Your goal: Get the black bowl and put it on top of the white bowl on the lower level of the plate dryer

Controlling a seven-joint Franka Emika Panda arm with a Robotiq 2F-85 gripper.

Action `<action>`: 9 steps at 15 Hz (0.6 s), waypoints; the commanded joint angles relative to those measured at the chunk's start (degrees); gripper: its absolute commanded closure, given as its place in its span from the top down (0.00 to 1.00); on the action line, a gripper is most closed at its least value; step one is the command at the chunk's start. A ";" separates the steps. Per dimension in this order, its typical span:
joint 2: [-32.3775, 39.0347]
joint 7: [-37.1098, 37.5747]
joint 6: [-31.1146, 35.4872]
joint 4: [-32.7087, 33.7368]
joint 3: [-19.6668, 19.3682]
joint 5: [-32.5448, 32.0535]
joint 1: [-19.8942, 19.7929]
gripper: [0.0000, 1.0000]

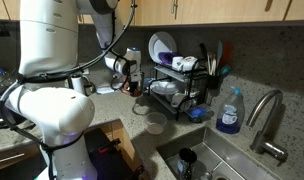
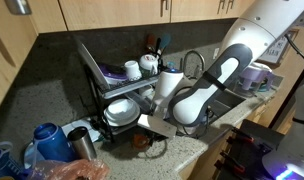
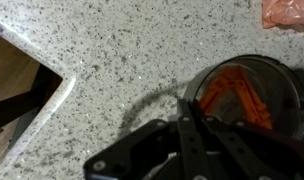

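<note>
In the wrist view my gripper (image 3: 185,101) is shut, its two fingers pinched on the left rim of the black bowl (image 3: 244,98), which shows orange inside. A curved shadow of the bowl falls on the speckled counter to its left. In an exterior view the gripper (image 1: 133,84) hangs just left of the plate dryer (image 1: 184,88), with the dark bowl (image 1: 139,91) under it. White bowls (image 1: 164,89) sit on the rack's lower level. From the opposite side the plate dryer (image 2: 120,88), its white bowl (image 2: 119,113) and the dark bowl (image 2: 142,141) in front show.
A pale translucent bowl (image 1: 155,124) stands on the counter before the rack. A large white plate (image 1: 160,47) stands upright on the upper tier beside a mug (image 1: 187,63). A blue soap bottle (image 1: 229,112), faucet (image 1: 266,118) and sink lie beyond. The counter edge (image 3: 54,90) is close.
</note>
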 commanded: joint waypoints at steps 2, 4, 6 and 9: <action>1.01 5.99 4.12 1.50 -1.11 0.52 -0.38 0.01; 1.44 8.47 6.26 2.39 -1.81 0.53 -0.69 0.01; 2.24 10.14 8.34 3.63 -2.28 0.68 -0.92 0.01; 4.05 12.20 10.13 5.87 -2.84 0.76 -1.13 0.01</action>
